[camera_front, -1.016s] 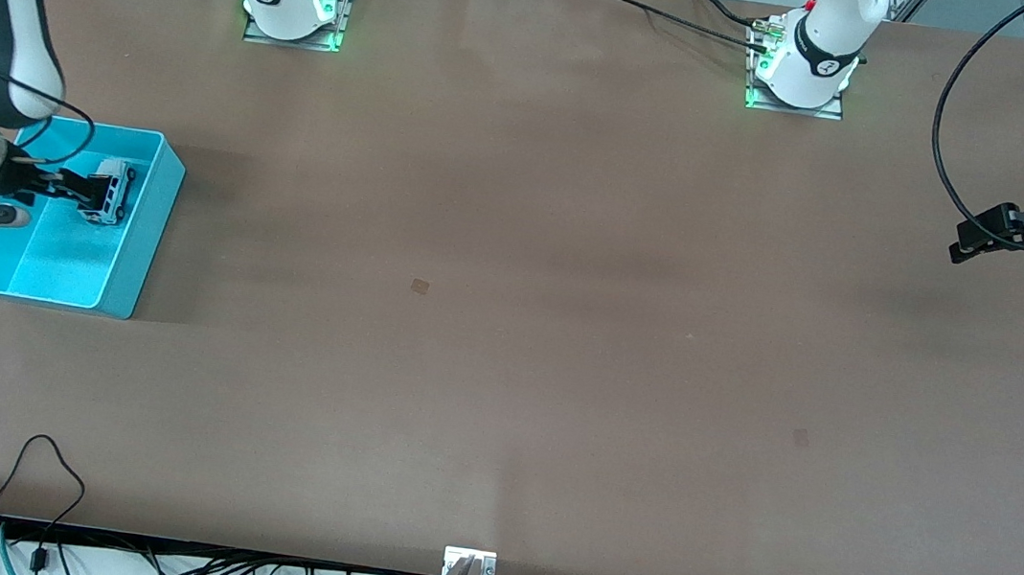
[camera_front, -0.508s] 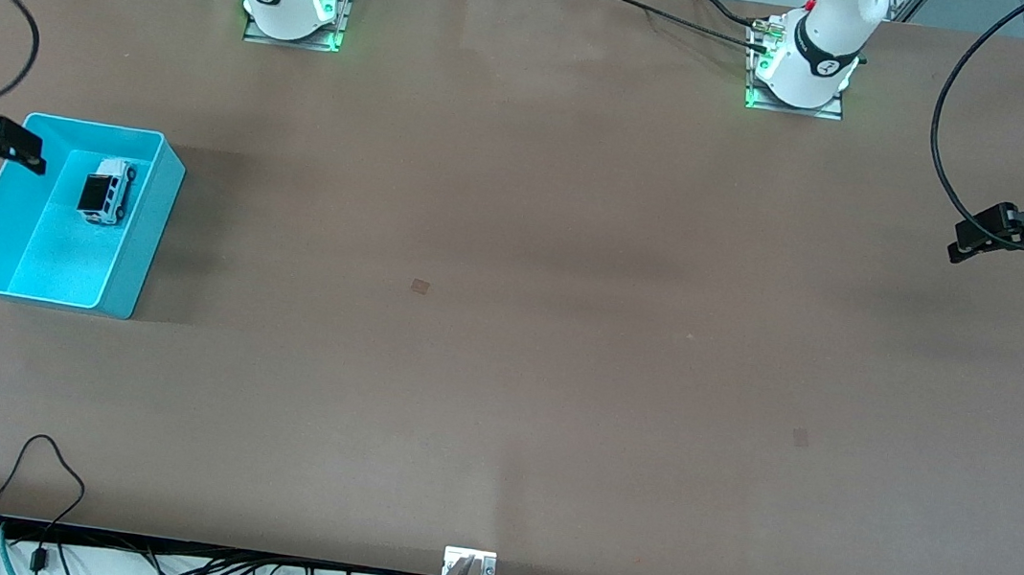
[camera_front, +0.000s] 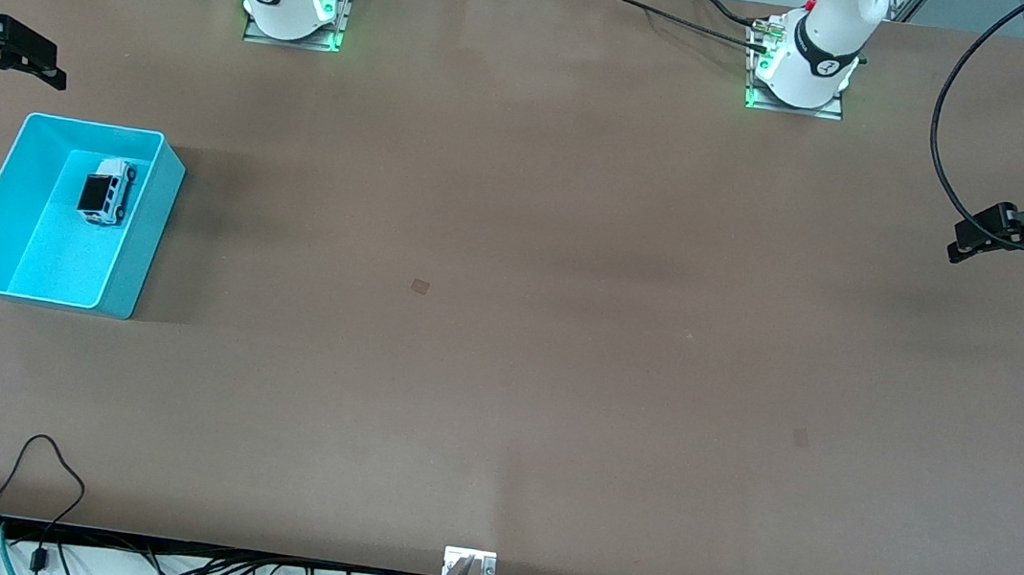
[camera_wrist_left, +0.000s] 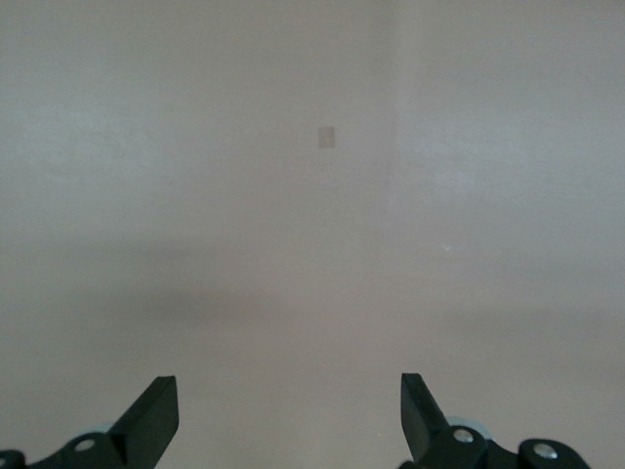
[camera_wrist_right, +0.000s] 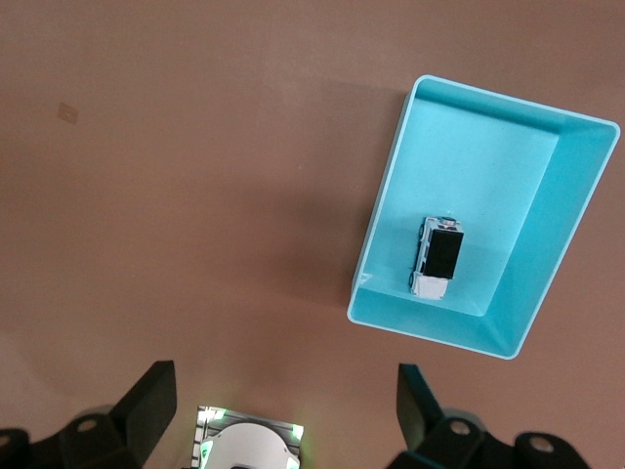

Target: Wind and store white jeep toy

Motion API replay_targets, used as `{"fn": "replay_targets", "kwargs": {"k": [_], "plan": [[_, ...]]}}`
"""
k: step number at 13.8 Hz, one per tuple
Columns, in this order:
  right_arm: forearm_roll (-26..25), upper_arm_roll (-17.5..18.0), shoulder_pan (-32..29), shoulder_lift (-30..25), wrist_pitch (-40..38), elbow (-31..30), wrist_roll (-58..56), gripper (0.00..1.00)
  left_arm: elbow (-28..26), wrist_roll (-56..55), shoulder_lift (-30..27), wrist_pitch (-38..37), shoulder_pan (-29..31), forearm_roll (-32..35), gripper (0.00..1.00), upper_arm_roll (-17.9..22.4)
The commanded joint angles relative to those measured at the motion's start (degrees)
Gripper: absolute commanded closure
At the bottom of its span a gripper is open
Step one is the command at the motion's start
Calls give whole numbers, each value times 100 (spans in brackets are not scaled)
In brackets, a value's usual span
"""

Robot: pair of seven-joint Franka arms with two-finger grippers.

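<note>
Right gripper (camera_front: 41,60): hanging over bare table at the right arm's end, just clear of the cyan bin's (camera_front: 142,236) farther rim; fingers (camera_wrist_right: 151,401) standing wide apart, carrying nothing.

White jeep toy (camera_front: 107,190): sitting on its wheels on the bin floor, in the half farther from the front camera, close to the wall facing the table's middle. Long axis is running roughly parallel to the bin's long walls; the black section is lying toward the front camera's end.

Left gripper (camera_front: 981,235): waiting over bare table (camera_front: 508,326) at the left arm's end, fingers (camera_wrist_left: 156,415) spread wide, holding nothing.
</note>
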Motion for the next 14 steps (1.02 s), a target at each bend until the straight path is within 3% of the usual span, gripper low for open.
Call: {"fn": "replay_targets", "kwargs": {"k": [1, 14], "plan": [[97, -744, 741, 30, -103, 122, 168, 0, 17, 66, -34, -17, 14, -72, 0, -22], [-43, -543, 706, 91, 46, -72, 106, 0, -71, 66, -87, -25, 23, -151, 0, -31]]}}
